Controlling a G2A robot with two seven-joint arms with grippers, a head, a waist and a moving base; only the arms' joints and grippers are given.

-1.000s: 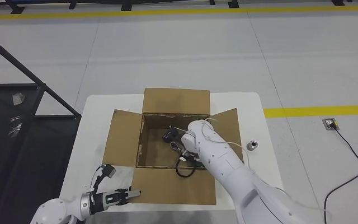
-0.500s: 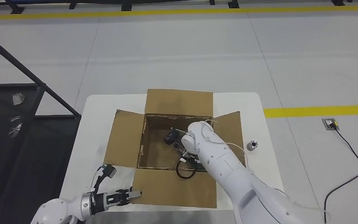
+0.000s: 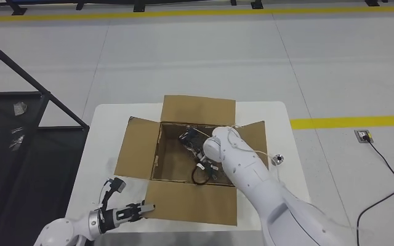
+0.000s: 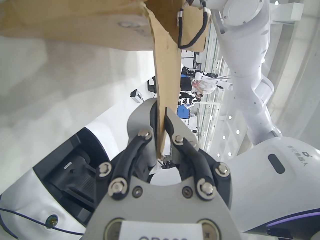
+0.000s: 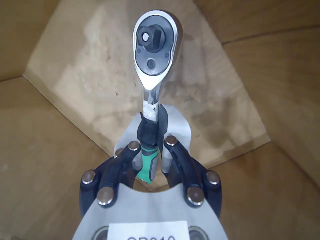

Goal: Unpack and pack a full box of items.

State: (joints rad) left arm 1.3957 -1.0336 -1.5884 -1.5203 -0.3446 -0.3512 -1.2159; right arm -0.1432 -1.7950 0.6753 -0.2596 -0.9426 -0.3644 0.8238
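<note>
Two grips: left gripper [image 4: 161, 117] on box flap [image 4: 165, 51], right gripper [image 5: 152, 126] on ratchet [image 5: 157, 48].

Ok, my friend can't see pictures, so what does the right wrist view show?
The right hand is shut on a ratchet wrench, gripping its green-and-black handle. The wrench's shiny metal head points into a brown cardboard box, toward its floor.
</note>
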